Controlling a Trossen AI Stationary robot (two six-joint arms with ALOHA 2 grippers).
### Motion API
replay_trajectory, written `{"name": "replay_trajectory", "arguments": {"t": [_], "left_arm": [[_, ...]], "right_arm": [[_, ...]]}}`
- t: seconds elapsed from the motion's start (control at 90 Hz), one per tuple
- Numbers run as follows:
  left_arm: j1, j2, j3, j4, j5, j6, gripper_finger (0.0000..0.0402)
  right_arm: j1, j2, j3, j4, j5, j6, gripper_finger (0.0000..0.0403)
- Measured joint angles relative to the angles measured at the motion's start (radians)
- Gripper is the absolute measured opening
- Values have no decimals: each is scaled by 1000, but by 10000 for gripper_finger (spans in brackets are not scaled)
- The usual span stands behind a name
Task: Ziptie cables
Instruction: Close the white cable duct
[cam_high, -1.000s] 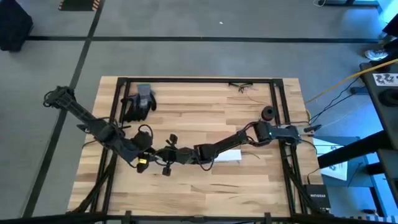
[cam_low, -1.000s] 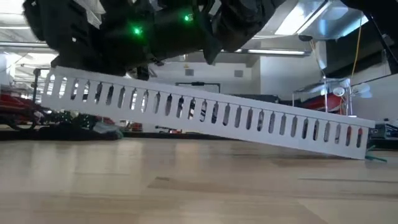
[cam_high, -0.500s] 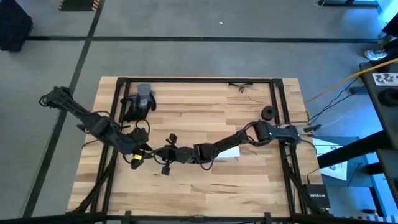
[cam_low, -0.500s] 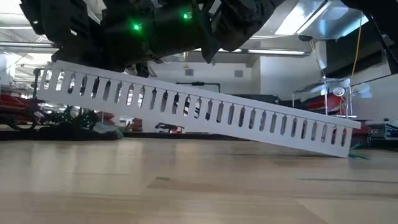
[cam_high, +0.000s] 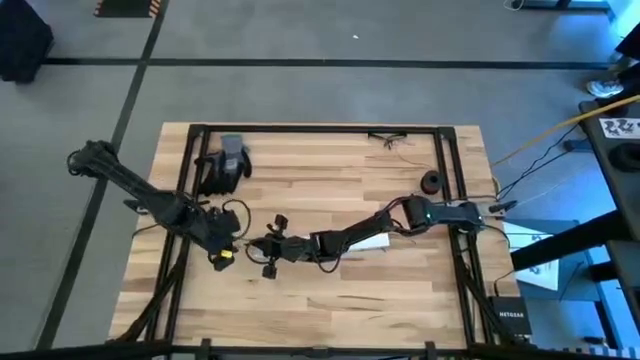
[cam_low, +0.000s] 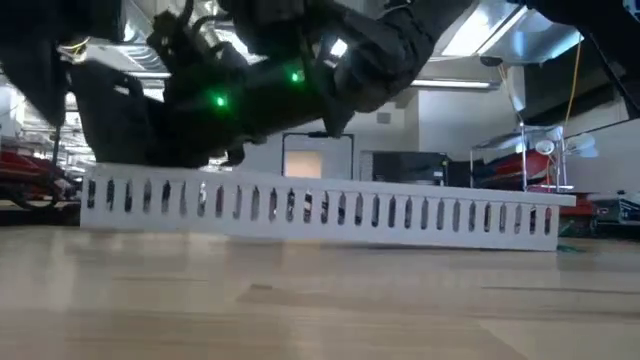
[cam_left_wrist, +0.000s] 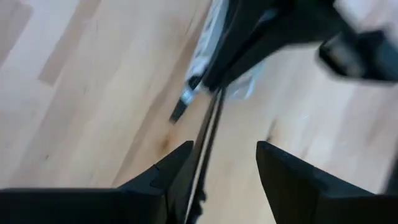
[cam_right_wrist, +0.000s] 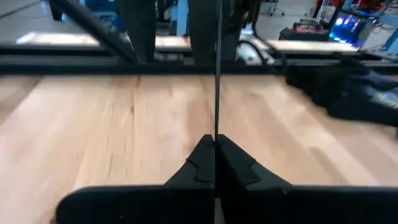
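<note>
High view: both dark arms meet near the middle of the pale, straight-grained wooden worktop (cam_high: 320, 160). The right hand (cam_right_wrist: 215, 155) has its fingers pressed together on a thin dark strand of the cables (cam_right_wrist: 217, 68), which runs straight away from it. The left hand (cam_left_wrist: 224, 168) has its fingers apart, the strand passing between them. A flat white slotted strip (cam_low: 320, 208) lies nearly level under the arms. A grey-and-black glove (cam_high: 224, 165) lies far left. A box beside the worktop reads NETGEAR.
</note>
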Motion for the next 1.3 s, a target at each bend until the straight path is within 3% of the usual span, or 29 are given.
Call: {"name": "replay_trajectory", "arguments": {"t": [0.211,0.456,0.667,0.967,1.3], "left_arm": [[-3,64,-4,-6,135,51,166],[-60,51,16,56,132,171,166],[-80,59,12,52,135,418,166],[-97,117,12,52,145,574,166],[-99,140,12,58,145,565,166]], "right_arm": [[1,-1,1,-49,1,-22,0],[2,-3,0,-56,0,-52,0],[-4,-4,0,-52,-8,-57,0],[-3,-3,-2,-49,-12,-66,0],[4,-5,-5,24,-98,-79,0]]}}
